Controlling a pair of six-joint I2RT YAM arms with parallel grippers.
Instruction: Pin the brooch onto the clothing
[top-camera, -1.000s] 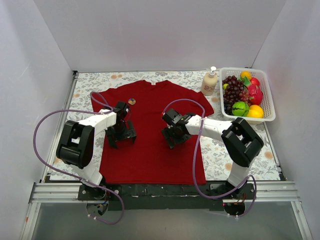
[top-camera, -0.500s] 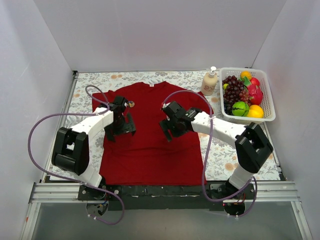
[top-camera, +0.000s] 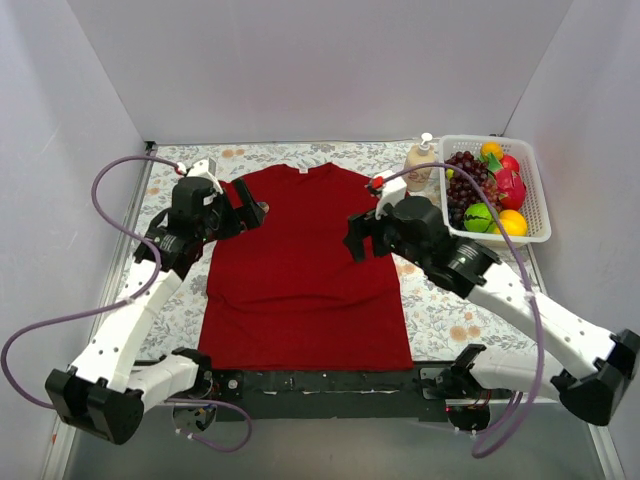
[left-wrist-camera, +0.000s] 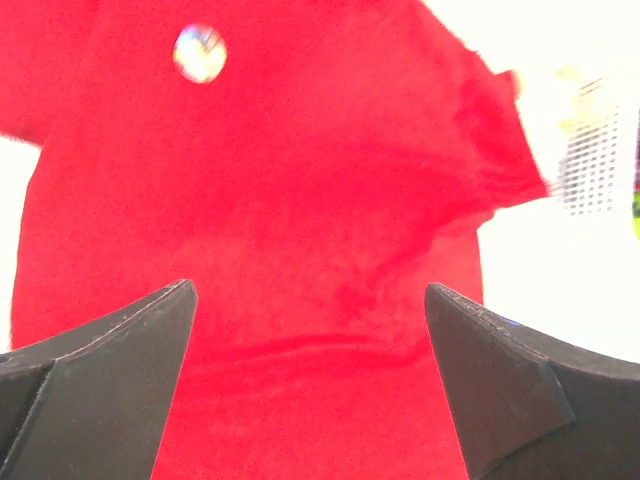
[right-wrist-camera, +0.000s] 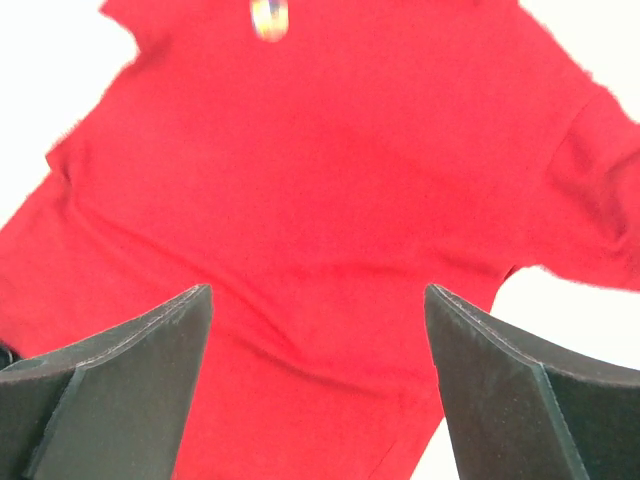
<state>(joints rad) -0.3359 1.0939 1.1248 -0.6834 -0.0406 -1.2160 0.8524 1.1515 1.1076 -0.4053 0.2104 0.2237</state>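
The clothing (top-camera: 300, 270), a dark red T-shirt, lies flat on the table with its neck at the far side. The brooch (left-wrist-camera: 199, 52) is a tiny pale round badge resting on the shirt near its left shoulder, and it also shows in the right wrist view as the brooch (right-wrist-camera: 269, 18). In the top view it shows just beside the left fingertips. My left gripper (top-camera: 250, 210) hangs open above the shirt's left shoulder, nothing between its fingers (left-wrist-camera: 120, 350). My right gripper (top-camera: 358, 238) hangs open above the shirt's right chest, also with nothing in it.
A white basket (top-camera: 541, 205) of fruit stands at the far right. A pump bottle (top-camera: 419, 166) stands just left of it, close to the shirt's right sleeve. A floral cloth (top-camera: 170, 300) covers the table. White walls close in the left, back and right.
Both arms have lifted off the shirt, the left also slightly toward the far side, the right almost straight up. Both pairs of jaws have spread wider.
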